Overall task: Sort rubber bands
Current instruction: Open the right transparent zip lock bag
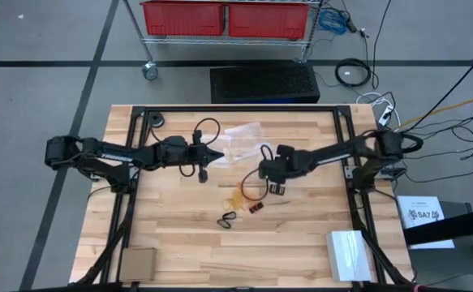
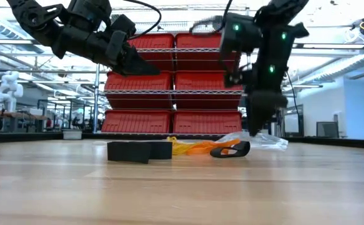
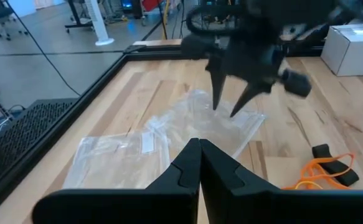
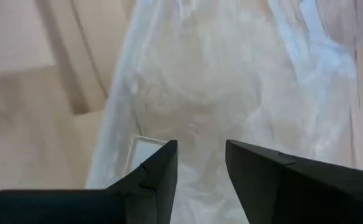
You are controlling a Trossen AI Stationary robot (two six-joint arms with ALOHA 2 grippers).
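Observation:
Two clear plastic bags (image 1: 242,139) lie flat on the wooden table, at the far middle. My right gripper (image 3: 226,111) is open and points down over the nearer bag (image 4: 231,81), one fingertip on each side of a patch of its film. My left gripper (image 1: 220,155) is shut and empty, held high left of the bags, pointing toward the right gripper. A bunch of orange rubber bands (image 1: 236,199) and some black bands (image 1: 227,219) lie on the table nearer than the bags. They also show in the low view (image 2: 194,147). My right gripper comes at the clear bag's middle (image 3: 231,124) from above with its fingers spread. Whether the fingertips (image 3: 216,102) touch the film, I cannot tell. The bag lies flat on the table.
A thin reddish loop (image 1: 252,185) of cable hangs from the right gripper. A small dark piece (image 1: 256,209) lies beside the bands. A cardboard box (image 1: 137,264) sits at the near left corner and a white box (image 1: 350,254) at the near right. Black frame rails (image 1: 346,154) border the table.

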